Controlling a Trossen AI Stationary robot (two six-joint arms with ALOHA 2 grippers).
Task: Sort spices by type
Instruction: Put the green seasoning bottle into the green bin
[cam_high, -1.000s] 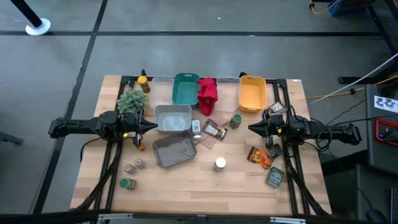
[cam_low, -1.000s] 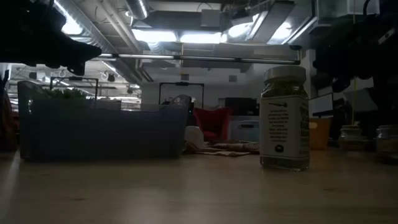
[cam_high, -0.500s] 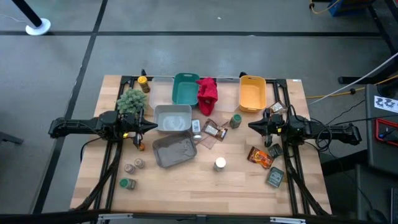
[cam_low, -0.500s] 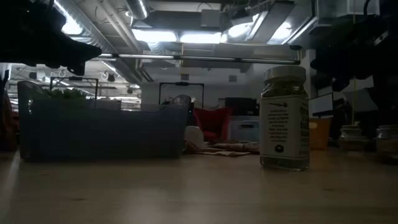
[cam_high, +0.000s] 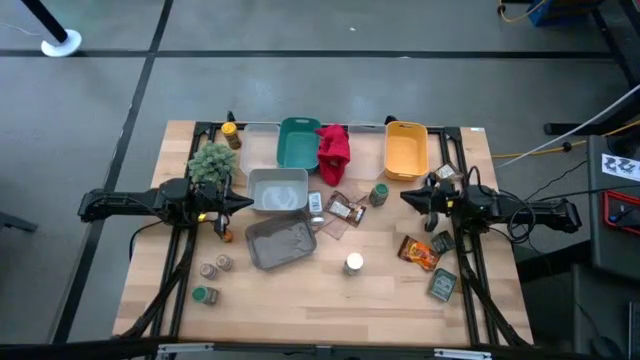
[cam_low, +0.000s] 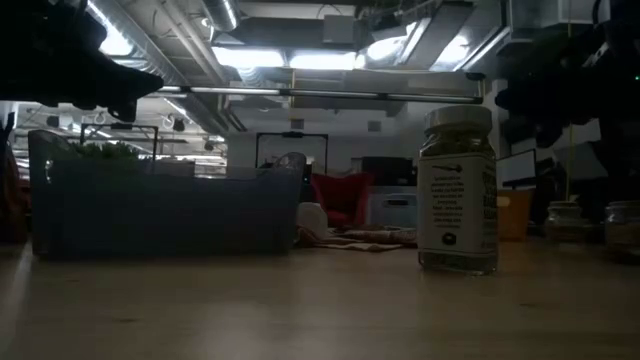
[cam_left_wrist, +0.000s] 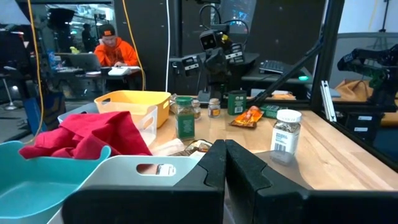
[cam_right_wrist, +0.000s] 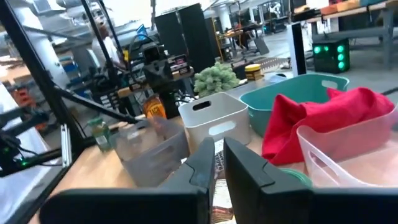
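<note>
The spices lie scattered on the wooden table. A white-lidded jar (cam_high: 353, 263) stands near the middle front, and a green-lidded jar (cam_high: 379, 194) stands farther back. Three small jars (cam_high: 209, 270) sit at the front left, and a yellow-lidded jar (cam_high: 231, 132) at the far left. An orange packet (cam_high: 418, 252) and a dark green packet (cam_high: 443, 285) lie flat at the right. My left gripper (cam_high: 245, 203) hovers level and shut beside the white bin (cam_high: 278, 190). My right gripper (cam_high: 404, 198) hovers level, its fingers almost together with nothing between them.
Along the far edge stand a clear bin (cam_high: 262, 145), a teal bin (cam_high: 297, 142), a red cloth (cam_high: 333, 152) and a yellow bin (cam_high: 405, 150). A grey bin (cam_high: 280, 243) sits mid-table, a plant (cam_high: 211, 162) by the left arm. A person (cam_left_wrist: 115, 53) sits beyond the table.
My right gripper has turned a little in place, its tip swinging slightly toward the table's far edge. Nothing on the table has moved.
</note>
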